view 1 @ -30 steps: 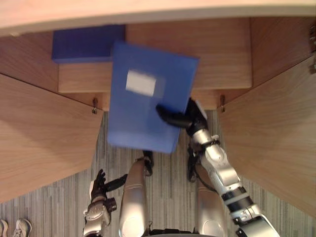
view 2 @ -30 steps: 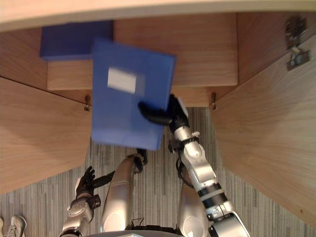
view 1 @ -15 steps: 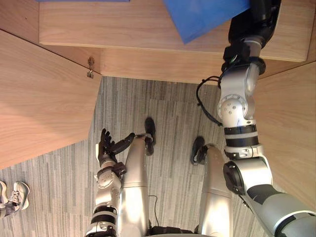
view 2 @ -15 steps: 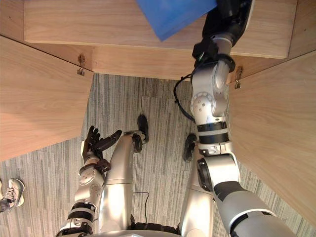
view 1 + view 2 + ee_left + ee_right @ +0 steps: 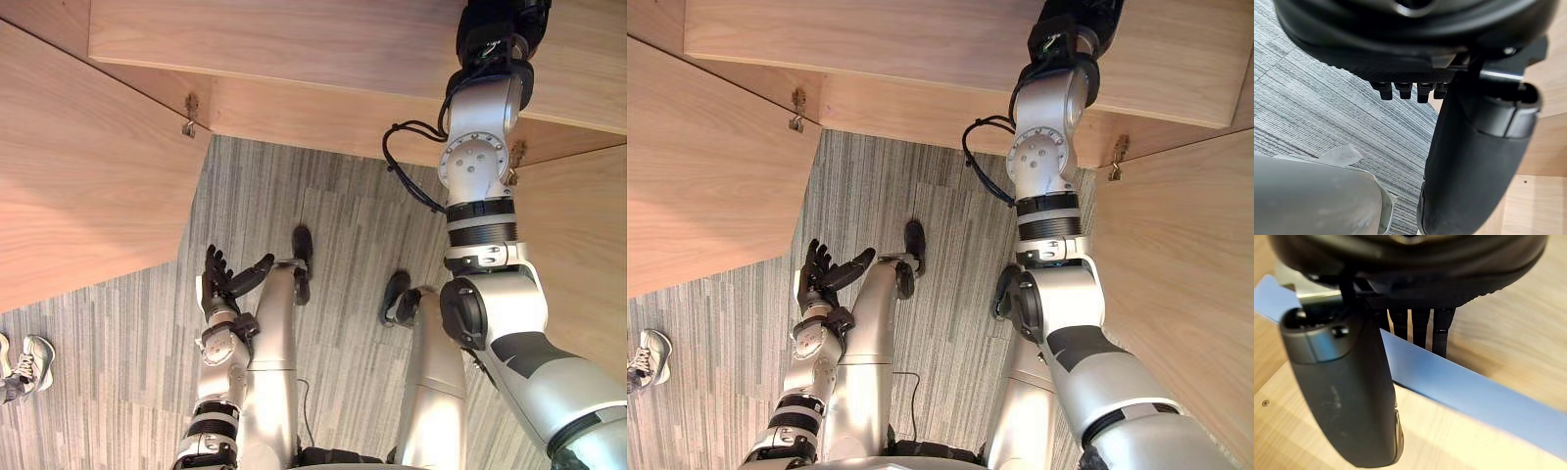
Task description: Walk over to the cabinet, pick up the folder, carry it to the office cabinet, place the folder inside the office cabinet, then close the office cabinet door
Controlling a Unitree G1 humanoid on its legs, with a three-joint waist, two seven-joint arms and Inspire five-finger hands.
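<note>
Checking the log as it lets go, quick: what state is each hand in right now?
Left hand: open, holding nothing.
Right hand: opening around the blue folder, loose between thumb and fingers.

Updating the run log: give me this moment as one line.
right hand: opening around blue folder at cabinet shelf | left hand: open, idle, low | cabinet door: open | step: placing, releasing

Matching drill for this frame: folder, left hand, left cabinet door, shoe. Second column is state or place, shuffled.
1 folder
2 left hand
3 left cabinet door
4 shoe

a swung open
b fingers relaxed, holding nothing
c on the carpet, far left
d being let go by the right hand

Pairs: 1-d, 2-b, 3-a, 4-c
</note>
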